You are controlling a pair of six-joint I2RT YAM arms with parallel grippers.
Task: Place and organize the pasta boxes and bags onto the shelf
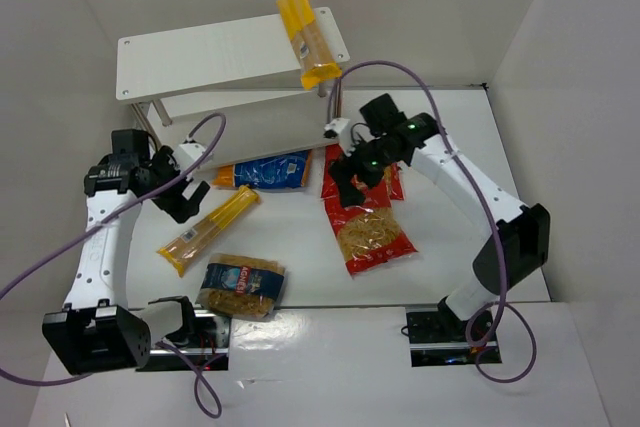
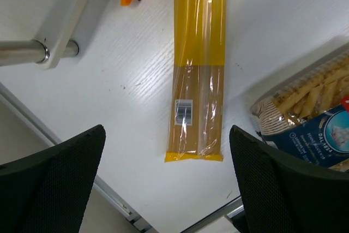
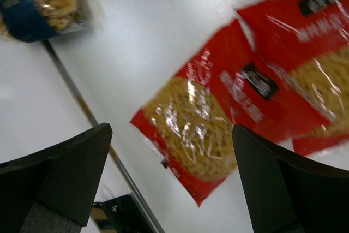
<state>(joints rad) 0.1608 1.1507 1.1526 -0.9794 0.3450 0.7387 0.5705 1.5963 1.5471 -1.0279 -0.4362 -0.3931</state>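
On the left wrist camera I am reading just one fragment: white letters "DAL", followed by digits I am not resolving, on the blue label (image 2: 322,137) of the clear pasta bag (image 2: 297,99). The yellow spaghetti pack (image 2: 199,53) is showing a white barcode sticker (image 2: 184,112), its numbers too small. On the right wrist camera the front red bag (image 3: 191,135) is showing a black patch (image 3: 260,83), the second red bag (image 3: 327,53) a black strip (image 3: 323,3); their white lettering is blurring past reading. From above, I am finding the blue yellow-edged bag (image 1: 265,169) print illegible.
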